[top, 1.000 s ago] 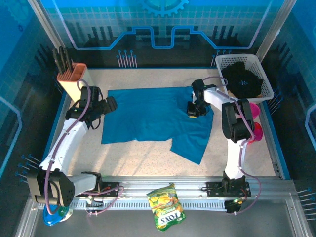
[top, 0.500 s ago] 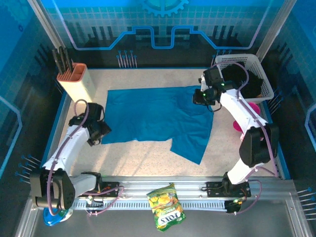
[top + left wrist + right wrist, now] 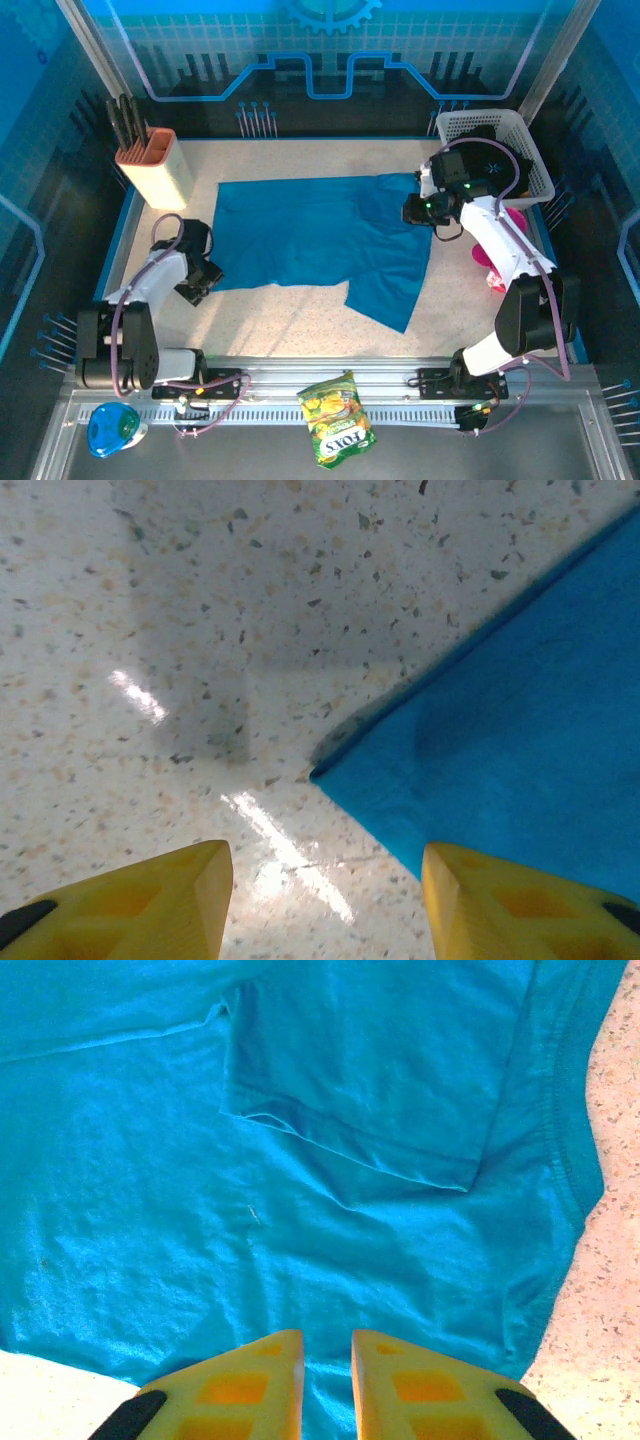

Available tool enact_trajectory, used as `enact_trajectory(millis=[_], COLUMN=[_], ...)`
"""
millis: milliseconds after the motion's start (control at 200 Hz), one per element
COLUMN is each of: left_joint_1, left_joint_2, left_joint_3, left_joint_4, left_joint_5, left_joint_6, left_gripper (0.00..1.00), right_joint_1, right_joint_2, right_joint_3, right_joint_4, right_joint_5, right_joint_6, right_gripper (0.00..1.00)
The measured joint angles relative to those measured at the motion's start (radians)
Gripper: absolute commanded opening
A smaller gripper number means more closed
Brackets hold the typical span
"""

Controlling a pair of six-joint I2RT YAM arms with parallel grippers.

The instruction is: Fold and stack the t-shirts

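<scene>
Spread mostly flat across the middle of the table (image 3: 270,320): the teal-blue t-shirt (image 3: 300,235), one lower flap trailing toward the near edge, a sleeve (image 3: 360,1080) lying folded onto the body. Bunched in the white basket (image 3: 480,115) at the far right: the black t-shirt (image 3: 490,165). Low over bare table, just beside the teal shirt's near-left corner (image 3: 318,772): the left gripper (image 3: 325,870), fingers moderately apart, nothing between them. Above the shirt's far-right part: the right gripper (image 3: 327,1345), fingers drawn to a slim gap, gripping nothing. Probably light, limp and floppy cloth, with no stiffness to push against; likely to sag, drag and wrinkle if lifted by a single point. Best pinched at hem corners or along the stitched edges, for the thicker doubled fabric there, and with both corners of one side taken together for a square fold. On a smooth speckled top, better to slip a finger under the edge than to press straight down.
</scene>
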Motion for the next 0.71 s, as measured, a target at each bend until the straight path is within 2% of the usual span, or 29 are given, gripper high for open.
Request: enact_trajectory(millis=[340, 455, 630, 671, 706], left_joint_1=[0.001, 0.006, 0.019, 0.020, 0.021], left_joint_2=[0.167, 0.215, 0.311, 0.326, 0.336], left_joint_3=[0.051, 0.094, 0.189, 0.206, 0.217], left_joint_4=[0.026, 0.000, -0.055, -0.066, -0.076], left_joint_5=[0.000, 0.005, 0.023, 0.023, 0.023], left_joint_6=[-0.001, 0.006, 0.044, 0.046, 0.050], left_gripper=[0.46, 0.40, 0.22, 0.16, 0.05], right_joint_1=[-0.022, -0.024, -0.026, -0.026, -0.026], right_joint_2=[0.000, 0.000, 0.000, 0.000, 0.000], right_joint_3=[-0.009, -0.009, -0.009, -0.009, -0.009], right_joint_4=[0.016, 0.019, 0.019, 0.019, 0.019], right_joint_5=[-0.027, -0.032, -0.033, -0.035, -0.035], right_joint_6=[-0.014, -0.015, -0.015, -0.015, -0.015], right_gripper=[0.21, 0.21, 0.20, 0.20, 0.20])
